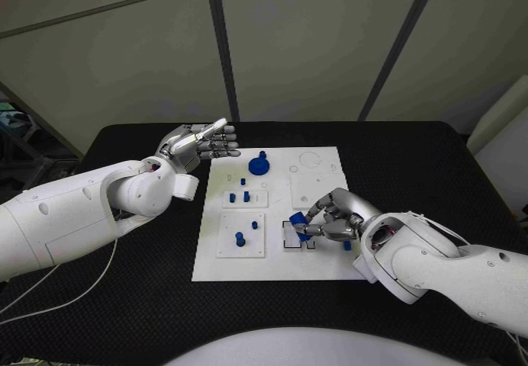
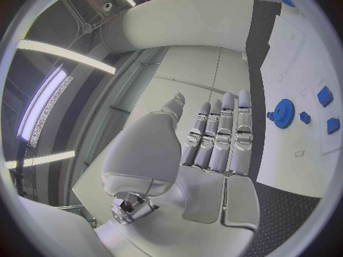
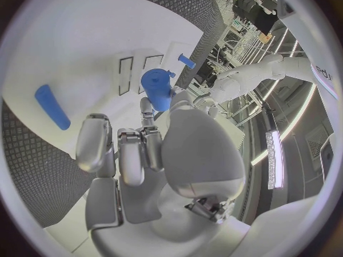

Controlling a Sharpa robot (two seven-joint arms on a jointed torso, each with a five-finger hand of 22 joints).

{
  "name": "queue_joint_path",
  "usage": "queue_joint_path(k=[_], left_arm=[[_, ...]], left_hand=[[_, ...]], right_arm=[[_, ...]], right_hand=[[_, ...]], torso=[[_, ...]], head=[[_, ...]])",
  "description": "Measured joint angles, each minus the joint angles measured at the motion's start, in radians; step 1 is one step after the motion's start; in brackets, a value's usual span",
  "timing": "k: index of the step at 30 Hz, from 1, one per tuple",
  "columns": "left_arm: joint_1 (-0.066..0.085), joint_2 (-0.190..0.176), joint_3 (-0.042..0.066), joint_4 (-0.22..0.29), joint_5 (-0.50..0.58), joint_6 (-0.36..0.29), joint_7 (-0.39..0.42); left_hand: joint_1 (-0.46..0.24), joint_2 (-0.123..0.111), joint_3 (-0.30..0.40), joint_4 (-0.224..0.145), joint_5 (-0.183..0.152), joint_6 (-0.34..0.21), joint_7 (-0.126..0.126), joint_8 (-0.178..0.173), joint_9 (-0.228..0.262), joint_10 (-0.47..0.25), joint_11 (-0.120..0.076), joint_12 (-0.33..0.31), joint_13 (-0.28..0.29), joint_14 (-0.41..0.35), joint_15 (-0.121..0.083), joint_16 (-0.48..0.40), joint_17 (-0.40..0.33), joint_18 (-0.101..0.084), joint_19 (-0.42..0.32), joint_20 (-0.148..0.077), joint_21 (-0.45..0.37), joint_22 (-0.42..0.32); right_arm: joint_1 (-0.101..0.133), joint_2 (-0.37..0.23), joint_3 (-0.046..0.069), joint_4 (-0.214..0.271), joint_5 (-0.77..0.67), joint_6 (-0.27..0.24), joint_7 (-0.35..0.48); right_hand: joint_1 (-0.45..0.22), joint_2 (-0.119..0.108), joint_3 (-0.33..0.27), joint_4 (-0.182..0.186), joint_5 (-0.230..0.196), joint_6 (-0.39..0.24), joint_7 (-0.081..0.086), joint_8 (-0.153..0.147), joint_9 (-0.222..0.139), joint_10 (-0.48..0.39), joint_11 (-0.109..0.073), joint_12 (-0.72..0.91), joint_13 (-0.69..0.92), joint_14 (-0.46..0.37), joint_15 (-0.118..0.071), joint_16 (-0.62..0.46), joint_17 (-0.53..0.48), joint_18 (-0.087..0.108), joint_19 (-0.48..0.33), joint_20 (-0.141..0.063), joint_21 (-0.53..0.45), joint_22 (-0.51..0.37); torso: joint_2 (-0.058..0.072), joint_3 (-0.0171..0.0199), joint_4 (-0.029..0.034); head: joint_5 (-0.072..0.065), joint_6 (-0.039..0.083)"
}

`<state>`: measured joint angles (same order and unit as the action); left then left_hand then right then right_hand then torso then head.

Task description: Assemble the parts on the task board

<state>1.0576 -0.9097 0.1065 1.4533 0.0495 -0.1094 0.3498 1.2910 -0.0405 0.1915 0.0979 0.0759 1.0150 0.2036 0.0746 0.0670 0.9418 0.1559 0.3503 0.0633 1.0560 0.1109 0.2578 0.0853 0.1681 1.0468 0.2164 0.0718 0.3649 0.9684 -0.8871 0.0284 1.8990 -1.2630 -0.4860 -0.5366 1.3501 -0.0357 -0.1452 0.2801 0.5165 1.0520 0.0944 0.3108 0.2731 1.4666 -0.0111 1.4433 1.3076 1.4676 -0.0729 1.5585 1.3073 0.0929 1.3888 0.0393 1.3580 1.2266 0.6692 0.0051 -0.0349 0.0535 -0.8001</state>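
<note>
Right robot hand is pinching a small blue plastic part over the white flat task board, while left robot hand is hovering open-fingered, farther off.

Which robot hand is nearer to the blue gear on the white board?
Left. The left robot hand hovers open just beside the blue gear; the right robot hand is farther away, holding a blue part at the board's near side.
</note>
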Motion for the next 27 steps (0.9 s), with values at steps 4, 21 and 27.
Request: queue_joint_path(k=[4,21,27], left_arm=[[0.000,0.000,0.000,0.000,0.000,0.000,0.000],[0.000,-0.001,0.000,0.000,0.000,0.001,0.000],[0.000,-0.002,0.000,0.000,0.000,0.001,0.000]], left_hand=[[0.000,0.000,0.000,0.000,0.000,0.000,0.000,0.000,0.000,0.000,0.000,0.000,0.000,0.000,0.000,0.000,0.000,0.000,0.000,0.000,0.000,0.000],[0.000,0.000,0.000,0.000,0.000,0.000,0.000,0.000,0.000,0.000,0.000,0.000,0.000,0.000,0.000,0.000,0.000,0.000,0.000,0.000,0.000,0.000],[0.000,0.000,0.000,0.000,0.000,0.000,0.000,0.000,0.000,0.000,0.000,0.000,0.000,0.001,0.001,0.000,0.000,0.000,0.000,0.000,0.000,0.000]], right_arm=[[0.000,0.021,0.000,-0.018,0.004,0.021,-0.002],[0.000,0.051,0.000,-0.054,0.001,0.098,-0.052],[0.000,0.055,0.000,-0.058,-0.011,0.102,-0.067]], right_hand=[[-0.008,0.008,-0.006,0.006,-0.006,0.004,0.004,0.000,0.000,-0.001,-0.010,0.000,0.000,-0.002,-0.003,0.004,0.000,0.000,0.004,-0.004,0.000,0.005],[-0.087,0.030,-0.044,0.010,-0.015,0.064,-0.039,0.108,0.098,0.003,-0.030,0.012,0.000,-0.003,-0.025,0.004,0.000,-0.016,0.011,-0.018,0.004,0.014],[-0.126,0.037,-0.066,0.010,-0.045,0.082,-0.067,0.107,0.102,-0.005,-0.038,0.014,0.002,-0.003,-0.031,0.004,0.001,-0.016,0.011,-0.018,0.004,0.016]], torso=[[0.000,-0.0001,0.0003],[0.002,0.0008,-0.0023],[0.001,0.0011,-0.0023]], head=[[0.003,-0.001],[0.009,-0.012],[0.009,-0.012]])
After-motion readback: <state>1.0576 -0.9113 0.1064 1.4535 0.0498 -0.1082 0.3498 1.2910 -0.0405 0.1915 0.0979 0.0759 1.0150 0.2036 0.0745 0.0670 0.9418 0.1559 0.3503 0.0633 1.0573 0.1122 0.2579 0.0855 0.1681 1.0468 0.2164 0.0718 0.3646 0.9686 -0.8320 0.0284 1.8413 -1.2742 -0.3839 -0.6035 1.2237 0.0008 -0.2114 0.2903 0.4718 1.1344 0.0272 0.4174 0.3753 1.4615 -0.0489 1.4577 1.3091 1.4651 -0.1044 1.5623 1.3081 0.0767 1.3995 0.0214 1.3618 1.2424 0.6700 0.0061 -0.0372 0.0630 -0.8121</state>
